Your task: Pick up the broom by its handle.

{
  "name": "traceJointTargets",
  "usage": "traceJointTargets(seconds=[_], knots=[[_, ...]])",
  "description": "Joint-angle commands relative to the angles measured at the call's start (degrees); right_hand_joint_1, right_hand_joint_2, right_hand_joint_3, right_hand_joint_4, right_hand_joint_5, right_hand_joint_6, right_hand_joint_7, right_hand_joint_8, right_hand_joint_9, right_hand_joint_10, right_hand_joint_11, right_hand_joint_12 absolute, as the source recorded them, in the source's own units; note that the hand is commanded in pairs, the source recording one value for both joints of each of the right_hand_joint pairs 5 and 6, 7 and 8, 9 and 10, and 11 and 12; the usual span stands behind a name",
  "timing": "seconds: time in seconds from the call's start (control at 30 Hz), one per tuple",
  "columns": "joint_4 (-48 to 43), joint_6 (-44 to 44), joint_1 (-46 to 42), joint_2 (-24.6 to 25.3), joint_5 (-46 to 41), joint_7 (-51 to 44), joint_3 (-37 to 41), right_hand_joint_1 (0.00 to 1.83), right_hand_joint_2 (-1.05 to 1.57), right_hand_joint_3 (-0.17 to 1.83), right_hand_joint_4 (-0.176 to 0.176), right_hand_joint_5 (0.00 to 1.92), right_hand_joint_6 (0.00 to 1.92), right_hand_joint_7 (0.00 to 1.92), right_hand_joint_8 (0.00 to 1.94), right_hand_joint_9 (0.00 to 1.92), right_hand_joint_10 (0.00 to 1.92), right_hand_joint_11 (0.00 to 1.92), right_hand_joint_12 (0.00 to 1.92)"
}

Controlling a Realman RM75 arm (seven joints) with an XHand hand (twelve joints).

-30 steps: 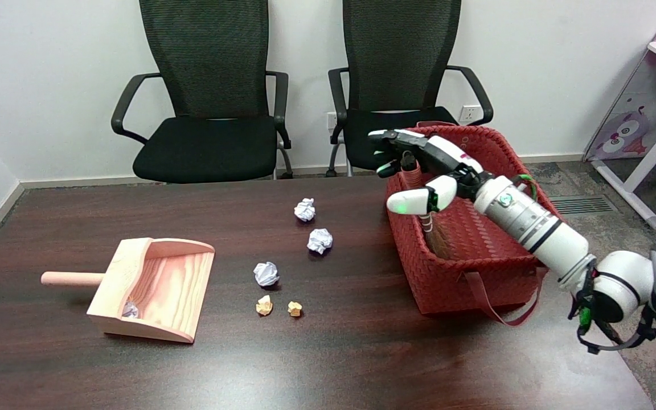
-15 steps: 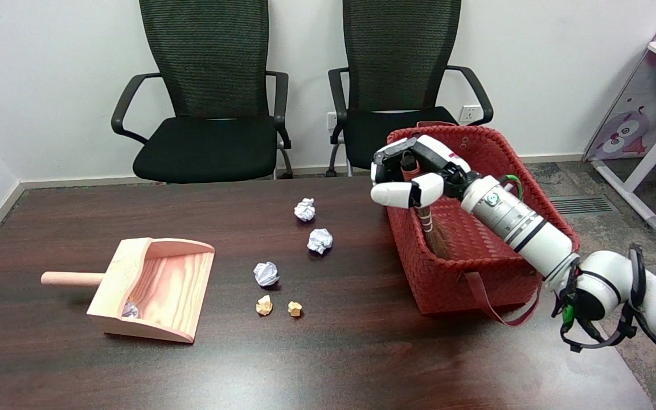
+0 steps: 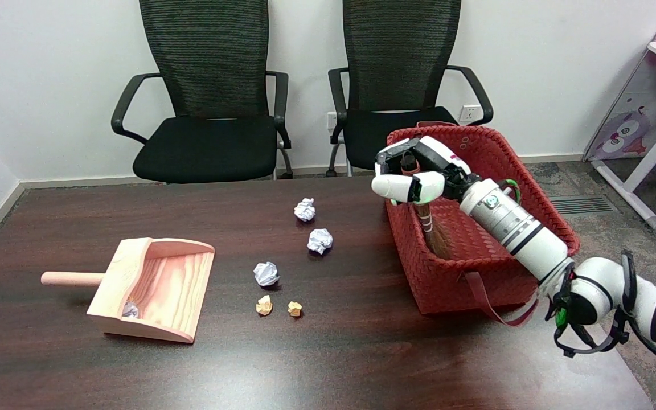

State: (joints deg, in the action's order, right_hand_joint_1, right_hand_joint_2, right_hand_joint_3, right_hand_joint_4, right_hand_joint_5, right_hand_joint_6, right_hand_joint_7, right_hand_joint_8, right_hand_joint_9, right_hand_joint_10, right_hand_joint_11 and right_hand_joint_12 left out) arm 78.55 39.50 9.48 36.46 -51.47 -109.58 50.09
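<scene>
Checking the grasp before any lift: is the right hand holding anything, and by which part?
The right hand grips the broom near the top of its handle, with the broom's lower end inside the red basket.

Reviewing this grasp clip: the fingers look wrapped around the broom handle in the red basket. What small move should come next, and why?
Probably a short, straight lift. The robot hand grips the top of the broom handle, while the bristles sit inside the red basket, close to its near wall; rising vertically should clear that wall.
</scene>
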Motion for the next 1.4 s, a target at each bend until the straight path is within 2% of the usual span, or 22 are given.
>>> traceJointTargets(seconds=[0.03, 0.2, 0.37, 0.57, 0.73, 0.77, 0.83, 0.97, 1.0, 1.03, 1.13, 1.33, 1.4], knots=[[-2.43, 3.19, 0.28, 1.07, -1.62, -0.02, -1.49, 0.77, 0.19, 0.81, 0.176, 1.34, 1.34, 1.34, 1.34, 1.49, 1.49, 1.4, 1.4], [-2.61, 3.56, -0.14, 1.07, -2.26, -0.02, -1.49, 0.76, 0.19, 0.82, 0.176, 1.52, 1.52, 1.52, 1.52, 1.67, 1.67, 1.61, 1.61], [-3.21, 4.77, -0.68, 1.25, -3.2, -0.02, -1.58, 0.75, 0.2, 0.82, 0.176, 1.65, 1.65, 1.65, 1.65, 1.78, 1.78, 1.73, 1.73], [-3.48, 5.38, -0.69, 1.33, -3.99, -0.02, -1.58, 0.75, 0.21, 0.84, 0.176, 1.92, 1.92, 1.92, 1.92, 1.92, 1.92, 1.92, 1.92], [-3.75, 6.71, -0.69, 1.33, -4.08, -0.02, -1.41, 0.76, 0.29, 0.8, 0.176, 1.92, 1.92, 1.92, 1.92, 1.92, 1.92, 1.92, 1.92], [-3.75, 6.72, -0.69, 1.33, -4.08, -0.02, -1.33, 0.78, 0.36, 0.79, 0.158, 1.92, 1.92, 1.92, 1.92, 1.92, 1.92, 1.92, 1.92], [-3.75, 7.63, -0.69, 1.33, -4.08, -0.09, -1.06, 0.8, 0.45, 0.83, 0.016, 1.92, 1.92, 1.92, 1.92, 1.92, 1.92, 1.92, 1.92], [-3.66, 9.69, -0.69, 1.33, -4.08, -0.28, -0.79, 0.88, 0.71, 0.97, 0.014, 1.92, 1.92, 1.92, 1.92, 1.92, 1.92, 1.92, 1.92], [-3.58, 10.29, -0.69, 1.33, -4.08, -0.2, -0.7, 0.92, 0.84, 1.01, 0.005, 1.92, 1.92, 1.92, 1.92, 1.92, 1.92, 1.92, 1.92], [-3.5, 10.63, -0.69, 1.33, -4.08, -0.12, -0.62, 0.94, 0.9, 1.02, 0.023, 1.92, 1.92, 1.92, 1.92, 1.92, 1.92, 1.92, 1.92], [-3.06, 11.97, -0.78, 1.25, -4.08, -0.02, 0.16, 0.97, 1.06, 0.99, 0.023, 1.92, 1.92, 1.92, 1.92, 1.92, 1.92, 1.92, 1.92], [0.18, 11.48, -1.21, 0.73, -4.17, -0.45, 3.32, 0.99, 1.55, 0.98, 0.046, 1.92, 1.92, 1.92, 1.92, 1.92, 1.92, 1.92, 1.92], [2.01, 9.49, -1.64, 0.55, -4.68, -0.54, 5.06, 1.01, 1.57, 1.0, 0.046, 1.92, 1.92, 1.92, 1.92, 1.92, 1.92, 1.92, 1.92]])
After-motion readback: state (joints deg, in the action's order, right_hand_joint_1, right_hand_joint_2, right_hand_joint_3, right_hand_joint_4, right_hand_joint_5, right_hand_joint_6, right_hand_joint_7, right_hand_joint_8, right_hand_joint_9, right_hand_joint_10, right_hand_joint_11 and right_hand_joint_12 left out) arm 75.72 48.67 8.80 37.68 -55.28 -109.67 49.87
